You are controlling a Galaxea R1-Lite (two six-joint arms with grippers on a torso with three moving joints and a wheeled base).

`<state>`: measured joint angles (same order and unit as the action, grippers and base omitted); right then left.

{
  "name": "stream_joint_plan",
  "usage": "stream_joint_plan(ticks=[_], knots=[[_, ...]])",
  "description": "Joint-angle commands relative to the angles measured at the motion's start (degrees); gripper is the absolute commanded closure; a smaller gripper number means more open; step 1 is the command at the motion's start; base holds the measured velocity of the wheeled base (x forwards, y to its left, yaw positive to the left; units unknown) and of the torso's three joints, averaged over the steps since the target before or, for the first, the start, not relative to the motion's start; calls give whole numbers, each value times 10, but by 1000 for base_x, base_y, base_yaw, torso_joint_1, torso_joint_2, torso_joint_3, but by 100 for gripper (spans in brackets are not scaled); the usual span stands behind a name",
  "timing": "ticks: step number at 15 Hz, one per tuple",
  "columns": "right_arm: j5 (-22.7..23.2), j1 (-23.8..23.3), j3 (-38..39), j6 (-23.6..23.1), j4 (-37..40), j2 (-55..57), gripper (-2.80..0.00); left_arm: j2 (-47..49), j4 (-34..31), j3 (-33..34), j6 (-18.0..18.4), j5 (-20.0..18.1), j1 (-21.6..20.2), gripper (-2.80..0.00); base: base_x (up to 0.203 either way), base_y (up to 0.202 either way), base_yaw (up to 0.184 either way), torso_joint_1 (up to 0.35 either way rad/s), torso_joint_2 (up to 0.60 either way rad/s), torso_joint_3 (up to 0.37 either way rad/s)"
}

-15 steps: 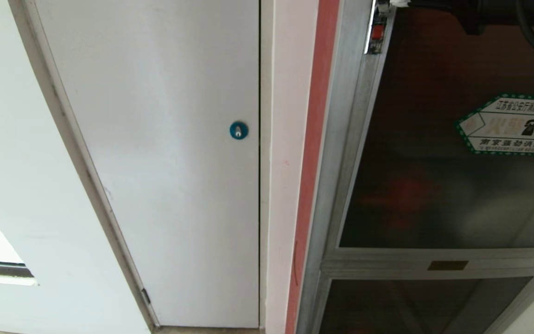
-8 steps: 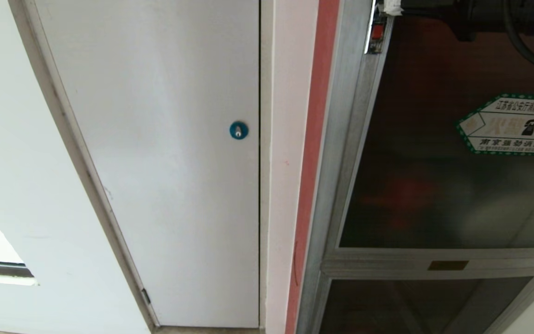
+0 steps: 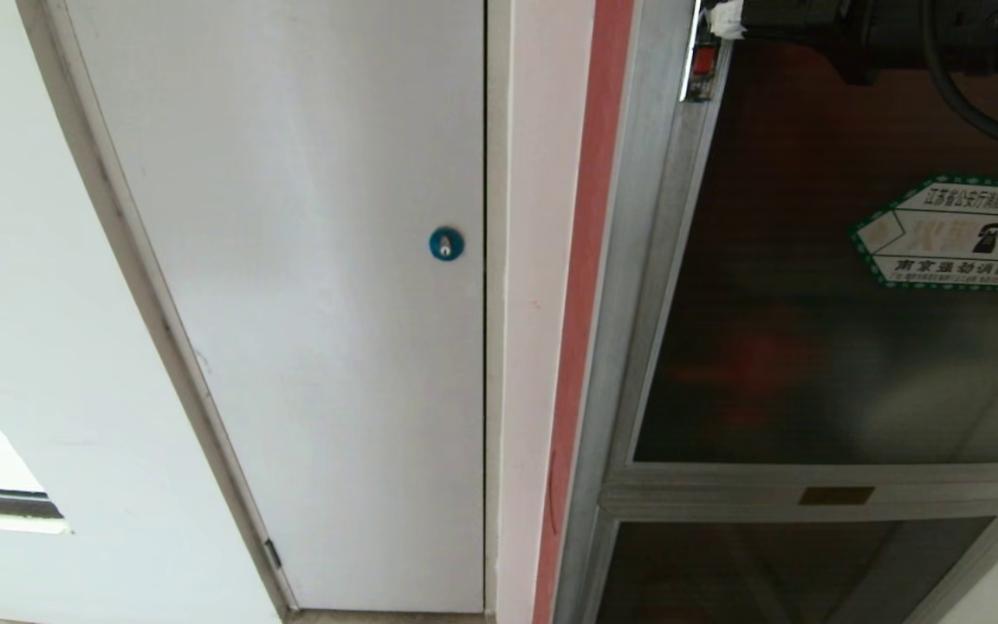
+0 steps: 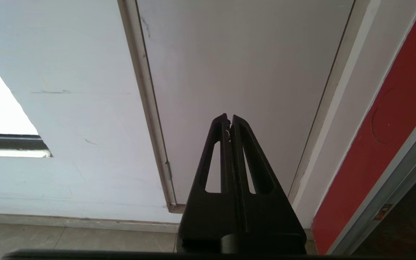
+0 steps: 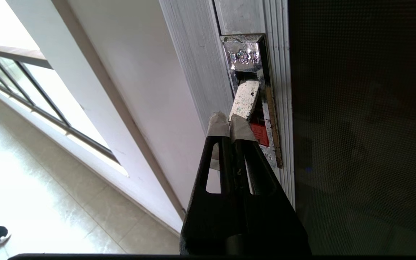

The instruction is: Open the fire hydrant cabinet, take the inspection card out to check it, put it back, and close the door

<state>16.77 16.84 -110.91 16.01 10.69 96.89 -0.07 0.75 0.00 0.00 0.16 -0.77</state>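
The fire hydrant cabinet (image 3: 638, 286) fills the right of the head view, silver-framed. Its door (image 3: 819, 347) of dark glass carries a green-bordered sticker (image 3: 958, 232) and a red latch (image 3: 704, 61) near the top of its left edge. My right gripper (image 3: 727, 17) reaches in from the top right, shut, with its taped tips at the latch. In the right wrist view the right gripper (image 5: 229, 121) sits against the free end of the silver latch lever (image 5: 246, 97), above the red part (image 5: 259, 133). The inspection card is hidden. My left gripper (image 4: 229, 119) is parked low, shut and empty.
A plain white door (image 3: 308, 303) with a blue round lock (image 3: 446, 243) stands left of the cabinet, past a red-painted strip (image 3: 586, 286). A shorter dark glass panel (image 3: 776, 572) sits below the cabinet's door. Tiled floor (image 5: 31, 173) and a window lie to the left.
My right gripper's taped tips have slid left and a little down in the head view, closer to the red latch. The left arm and the door have not moved.
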Motion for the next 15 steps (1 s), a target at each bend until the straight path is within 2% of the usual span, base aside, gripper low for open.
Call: stream_joint_plan(ticks=[1,15], knots=[[0,-3,-1,1,0,3,0,0,0,4,0,-1,0,0,0,0,0,0,0,0],[-3,-11,-5,0,-2,24,0,1,0,4,0,0,0,0,0,0,0,0,0,0]])
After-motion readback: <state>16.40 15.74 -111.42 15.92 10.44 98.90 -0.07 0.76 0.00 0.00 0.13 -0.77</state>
